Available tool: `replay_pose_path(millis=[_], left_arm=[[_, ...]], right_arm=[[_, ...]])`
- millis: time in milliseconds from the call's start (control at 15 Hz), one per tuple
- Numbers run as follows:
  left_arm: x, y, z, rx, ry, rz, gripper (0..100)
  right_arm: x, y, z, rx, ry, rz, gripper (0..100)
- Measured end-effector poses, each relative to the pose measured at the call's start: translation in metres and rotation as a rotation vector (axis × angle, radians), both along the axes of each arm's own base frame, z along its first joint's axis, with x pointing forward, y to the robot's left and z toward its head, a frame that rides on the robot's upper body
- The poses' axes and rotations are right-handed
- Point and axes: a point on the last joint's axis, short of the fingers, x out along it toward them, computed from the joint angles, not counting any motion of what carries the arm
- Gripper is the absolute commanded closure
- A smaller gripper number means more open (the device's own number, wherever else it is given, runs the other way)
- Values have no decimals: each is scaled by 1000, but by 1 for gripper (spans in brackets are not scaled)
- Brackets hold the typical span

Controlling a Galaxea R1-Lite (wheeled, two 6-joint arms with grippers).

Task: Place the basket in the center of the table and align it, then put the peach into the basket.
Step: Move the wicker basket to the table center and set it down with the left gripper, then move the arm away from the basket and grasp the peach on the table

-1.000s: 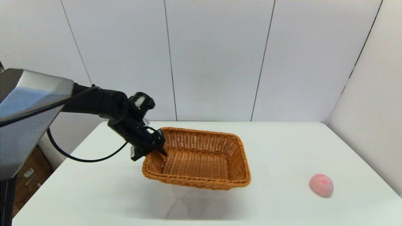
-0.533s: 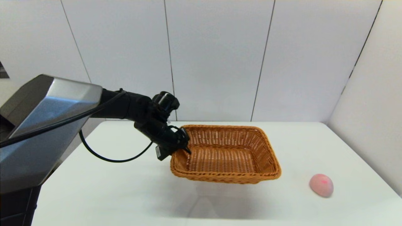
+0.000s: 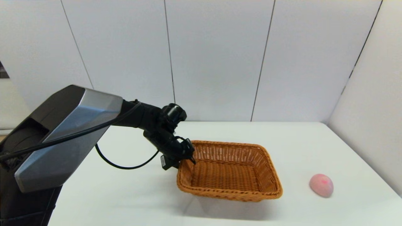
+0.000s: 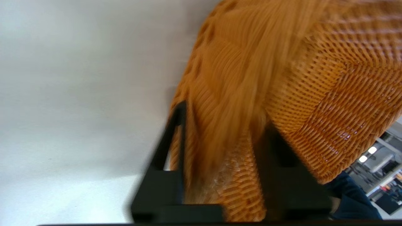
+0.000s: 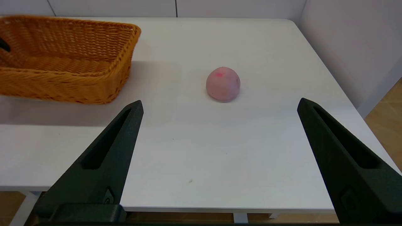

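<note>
Looking light and stiff, the wicker basket [image 3: 230, 171] near mid-table [image 3: 125, 201] hangs pinched by its left rim in the left gripper [image 3: 185, 155]; the peach [image 3: 321, 185] lies right, before the right gripper's [image 5: 220, 131] spread fingers.

My head camera looked forward and down over the table [image 3: 295, 138]. My left wrist camera sat close against the basket [image 4: 314, 78] wall. My right wrist camera faced across the table from its near edge, sharing the basket, upper left, and the peach [image 5: 223, 83] with the head view.
</note>
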Motion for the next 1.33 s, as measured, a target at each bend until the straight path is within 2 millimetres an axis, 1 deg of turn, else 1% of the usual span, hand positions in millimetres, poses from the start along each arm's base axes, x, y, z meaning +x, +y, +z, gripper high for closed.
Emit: replay_pose_path(millis=[267, 400, 467, 533, 600, 733, 800, 933, 1067, 1200, 1333], left_arm=[[0, 1, 0, 5, -2, 3, 0], [2, 8, 14, 13, -45, 7, 0], [1, 17, 25, 36, -78, 2, 0], [0, 30, 38, 80, -117, -5, 0], [-2, 46, 51, 138, -140, -7, 0], [-15, 81, 81, 239, -166, 6, 0], [-25, 97, 97, 263, -181, 11, 0], [-52, 127, 129, 298, -241, 5, 0], [-88, 149, 150, 357, -297, -17, 0], [-133, 166, 161, 445, -336, -28, 0], [-182, 178, 162, 519, -362, -23, 0]], right_arm=[[0, 0, 0, 0, 0, 0, 0], [0, 0, 0, 2, 0, -2, 0], [0, 0, 0, 3, 0, -2, 0], [0, 0, 0, 3, 0, -2, 0], [0, 0, 0, 4, -1, -2, 0], [0, 0, 0, 4, -1, -2, 0], [0, 0, 0, 3, -1, -2, 0], [0, 0, 0, 4, -1, -2, 0], [0, 0, 0, 4, -1, -3, 0], [0, 0, 0, 4, -1, -2, 0], [0, 0, 0, 5, -1, -3, 0]])
